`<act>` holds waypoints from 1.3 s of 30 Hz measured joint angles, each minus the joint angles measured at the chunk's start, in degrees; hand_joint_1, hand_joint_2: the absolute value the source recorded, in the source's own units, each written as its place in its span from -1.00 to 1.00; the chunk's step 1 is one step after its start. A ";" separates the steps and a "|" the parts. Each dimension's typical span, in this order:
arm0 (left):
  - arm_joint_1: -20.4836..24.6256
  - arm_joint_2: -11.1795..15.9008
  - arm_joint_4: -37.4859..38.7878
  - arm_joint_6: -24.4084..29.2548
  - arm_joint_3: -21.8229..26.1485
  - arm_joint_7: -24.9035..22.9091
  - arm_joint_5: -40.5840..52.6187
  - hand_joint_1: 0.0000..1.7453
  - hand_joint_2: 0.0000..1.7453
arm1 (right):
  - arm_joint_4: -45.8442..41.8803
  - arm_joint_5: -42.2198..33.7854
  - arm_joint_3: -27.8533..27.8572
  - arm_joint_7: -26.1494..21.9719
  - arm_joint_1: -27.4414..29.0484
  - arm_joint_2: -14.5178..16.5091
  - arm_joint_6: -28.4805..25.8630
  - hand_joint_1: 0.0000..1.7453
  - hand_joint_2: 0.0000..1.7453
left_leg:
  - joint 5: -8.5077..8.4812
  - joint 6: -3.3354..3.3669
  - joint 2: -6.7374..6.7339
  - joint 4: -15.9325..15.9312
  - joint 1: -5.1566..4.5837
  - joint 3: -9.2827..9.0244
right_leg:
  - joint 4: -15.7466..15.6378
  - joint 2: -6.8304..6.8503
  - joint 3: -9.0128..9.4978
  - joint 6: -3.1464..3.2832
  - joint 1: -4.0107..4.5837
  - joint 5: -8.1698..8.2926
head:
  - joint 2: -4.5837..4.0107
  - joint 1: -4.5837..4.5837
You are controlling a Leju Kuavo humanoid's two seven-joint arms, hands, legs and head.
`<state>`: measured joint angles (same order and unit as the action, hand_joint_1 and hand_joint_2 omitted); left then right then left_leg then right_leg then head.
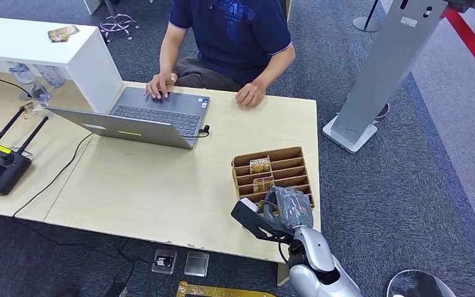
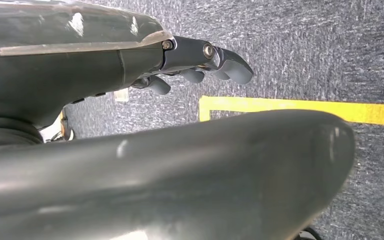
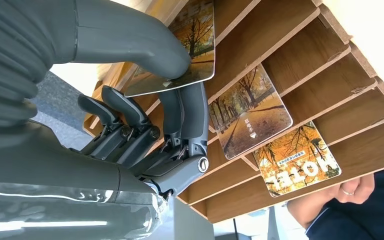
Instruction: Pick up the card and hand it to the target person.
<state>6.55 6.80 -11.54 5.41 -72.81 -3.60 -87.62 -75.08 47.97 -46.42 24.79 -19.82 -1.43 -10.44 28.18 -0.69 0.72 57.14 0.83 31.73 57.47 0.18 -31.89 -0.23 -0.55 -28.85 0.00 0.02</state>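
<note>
**Inspector:** Firstly, legible markings. The rearmost card [image 3: 296, 159] in the wooden slotted rack [image 1: 284, 156] reads "HOTEL", seen inverted from the right wrist. The middle card [image 3: 250, 112] carries small characters too fine to read. All the cards show orange autumn trees.

**Clerk:** And the rack's contents?

**Inspector:** Three cards in separate slots as the right wrist view shows them. The rack sits near the front right corner of the worktop [image 1: 161, 192]. The card nearest the robot [image 3: 185, 45] is the one being handled; it leans out of its slot, tilted.

**Clerk:** State of the right robot hand [image 3: 175, 95]?

**Inspector:** Pinching that nearest card: the thumb [image 3: 145, 45] lies across its printed face and two fingers [image 3: 190, 115] press its underside. The remaining fingers are curled in below. The silver arm reaches up over the worktop's front edge.

**Clerk:** The left robot hand [image 2: 200, 62]?

**Inspector:** Hanging over grey carpet beside a yellow floor line [image 2: 300, 107], fingers loosely curled, nothing in them.

**Clerk:** The recipient?

**Inspector:** A person in a navy shirt [image 1: 235, 31] sits across the worktop, one hand at a laptop [image 1: 154, 114].
</note>
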 joint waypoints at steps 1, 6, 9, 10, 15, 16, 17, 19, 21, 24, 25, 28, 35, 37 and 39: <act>0.00 0.00 0.00 0.03 0.00 0.01 0.01 -1.00 -1.00 | -0.04 0.03 0.00 -0.13 0.00 -0.02 -0.01 0.96 1.00 | 0.00 0.00 0.00 0.00 0.00 0.00 | 0.00 0.00 0.00 0.00 0.00 0.00 | 0.00 0.00; -0.01 0.00 0.00 -0.01 0.02 0.19 -0.40 -1.00 -1.00 | -0.95 0.00 -0.01 -0.68 0.03 -0.26 -0.01 0.96 1.00 | 0.00 0.00 0.00 0.00 0.00 0.01 | 0.00 0.00 -0.01 0.00 0.00 0.00 | 0.00 0.00; -0.01 0.00 0.00 -0.08 0.02 0.28 -0.69 -1.00 -1.00 | -2.71 0.11 -0.02 -0.74 0.03 -0.54 0.07 0.96 1.00 | 0.00 0.00 0.00 0.00 0.00 0.01 | 0.00 0.00 -0.01 0.00 0.00 0.00 | 0.00 0.02; -0.01 0.00 0.00 -0.10 0.02 0.36 -0.73 -1.00 -1.00 | -3.56 0.23 -0.02 -0.70 0.03 -0.68 0.12 0.96 1.00 | 0.00 0.00 0.00 0.00 0.00 0.01 | 0.00 0.00 -0.01 0.00 0.00 0.00 | 0.00 0.03; -0.02 0.00 0.00 -0.15 0.02 0.68 -0.84 -1.00 -1.00 | -9.76 1.18 0.09 -0.26 -1.04 -1.85 1.06 0.96 1.00 | 0.00 0.00 0.00 0.00 0.00 0.01 | 0.00 -0.01 -0.01 0.00 0.00 0.00 | 0.00 0.02; -0.02 0.00 0.00 -0.18 0.02 0.73 -0.84 -1.00 -1.00 | -11.09 1.23 0.17 -0.19 -1.67 -2.10 1.45 0.96 1.00 | 0.00 0.00 0.00 0.00 0.00 0.01 | 0.00 -0.01 -0.01 0.00 0.00 0.00 | 0.00 0.02; -0.02 0.00 0.00 -0.20 0.02 0.79 -0.84 -1.00 -1.00 | -12.35 1.25 0.25 -0.16 -2.44 -2.34 1.84 0.96 1.00 | 0.00 0.00 -0.01 0.00 0.00 0.00 | 0.00 -0.01 -0.01 0.00 0.00 0.00 | 0.00 0.01; -0.02 -0.01 0.00 -0.22 0.02 0.94 -0.79 -1.00 -1.00 | -14.47 0.96 0.38 -0.14 -4.28 -2.73 2.70 0.96 1.00 | 0.00 0.00 -0.01 0.00 0.00 0.00 | 0.00 -0.01 0.01 0.00 0.00 0.01 | 0.00 -0.02; 0.00 -0.03 0.00 -0.25 -0.02 1.12 -0.55 -1.00 -1.00 | -15.79 -0.19 0.41 -0.13 -6.66 -2.99 3.67 0.96 1.00 | -0.01 0.00 -0.01 0.00 0.00 0.00 | 0.00 -0.02 0.01 0.00 0.00 0.02 | 0.00 -0.01; 0.18 -0.05 0.00 -0.28 -0.19 1.21 0.39 -1.00 -1.00 | -16.07 -2.64 0.41 -0.27 -11.23 -3.16 4.34 0.96 1.00 | -0.02 0.01 -0.01 0.01 0.00 0.01 | 0.01 -0.01 0.01 0.00 0.00 0.02 | 0.00 0.02; 0.34 -0.06 0.00 -0.28 -0.34 1.04 0.91 -1.00 -1.00 | -15.62 -3.40 0.36 -0.49 -12.97 -3.12 4.29 0.96 1.00 | -0.03 0.01 -0.01 0.01 0.00 0.02 | 0.01 -0.01 0.00 0.00 0.00 0.02 | 0.00 0.01; 1.32 -0.10 0.00 -0.28 -1.00 0.01 2.39 -1.00 -1.00 | -11.71 -5.36 0.02 -2.22 -18.44 -2.35 3.38 0.96 1.00 | -0.04 0.02 0.01 0.00 0.00 0.04 | 0.02 0.01 0.02 -0.01 0.00 0.03 | 0.00 0.02; 3.19 -0.34 -0.02 -0.45 -1.66 -0.49 2.84 -1.00 -1.00 | 5.37 -6.90 -1.74 -8.51 -27.39 2.81 -0.74 0.96 1.00 | -0.07 0.00 0.07 0.00 0.00 0.10 | 0.07 0.06 0.00 -0.01 0.00 0.03 | 0.00 0.04; 3.21 -0.35 -0.02 -0.42 -1.68 -0.49 2.70 -1.00 -1.00 | 9.85 -6.53 -2.38 -9.50 -28.65 4.36 -1.61 0.96 1.00 | -0.06 0.00 0.07 0.00 0.00 0.12 | 0.07 0.05 -0.02 -0.01 0.00 0.02 | 0.00 0.04; 3.17 -0.35 -0.02 -0.38 -1.70 -0.49 2.55 -1.00 -1.00 | 14.03 -6.25 -3.02 -10.24 -29.50 5.82 -2.36 0.96 1.00 | -0.06 0.00 0.07 0.00 0.00 0.13 | 0.07 0.06 -0.03 -0.01 0.00 0.02 | 0.00 0.07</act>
<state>9.72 6.45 -11.56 5.03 -74.51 -4.09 -85.07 -61.05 41.72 -49.45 14.56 -49.32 4.39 -12.79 28.12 -0.68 0.79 57.14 0.83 31.86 57.53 0.23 -31.92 -0.24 -0.55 -28.83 0.00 0.08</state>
